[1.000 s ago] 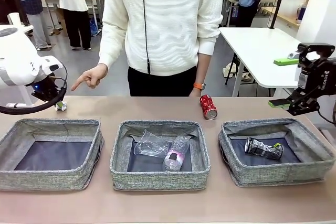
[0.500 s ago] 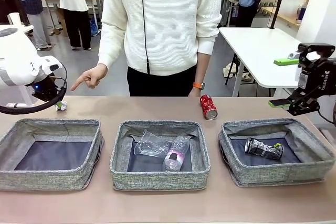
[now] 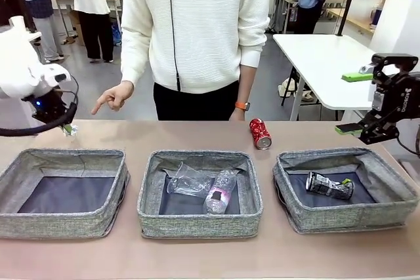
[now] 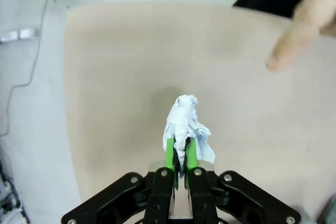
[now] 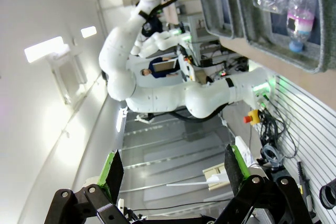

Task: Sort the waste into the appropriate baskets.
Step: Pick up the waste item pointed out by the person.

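Nearest the robot, three grey woven baskets stand in a row. The left basket (image 3: 65,155) lies just below and in front of the left gripper (image 3: 64,126). The middle basket (image 3: 197,157) holds a clear plastic cup (image 3: 189,180) lying on its side. Touching it is a clear plastic bottle (image 3: 221,191), whose long axis runs near to far with the cap end toward the robot. The right wrist view gives that cap as pale blue. The right basket (image 3: 341,154), below the right gripper (image 3: 351,103), holds the crushed black-white can (image 3: 329,185), with its long axis across the basket.

Past the baskets, a red can (image 3: 260,133) appears to lie on its side on the table, its long axis running toward the person.

In the left wrist view the left gripper (image 4: 180,156) is clenched on the crumpled white paper ball (image 4: 184,124). The paper stands up lengthwise out of the green pads (image 4: 169,160), pointing away from the wrist, and its soft shadow lies on the tabletop beyond it. From the front the same paper (image 3: 71,130) is a small pale scrap under the fingers. The right gripper (image 5: 174,166) is spread wide and holds nothing.

Beyond the left fingertips, the person's hand (image 3: 113,96) points a forefinger down toward the gripper. The left wrist camera catches that fingertip (image 4: 294,35) blurred.
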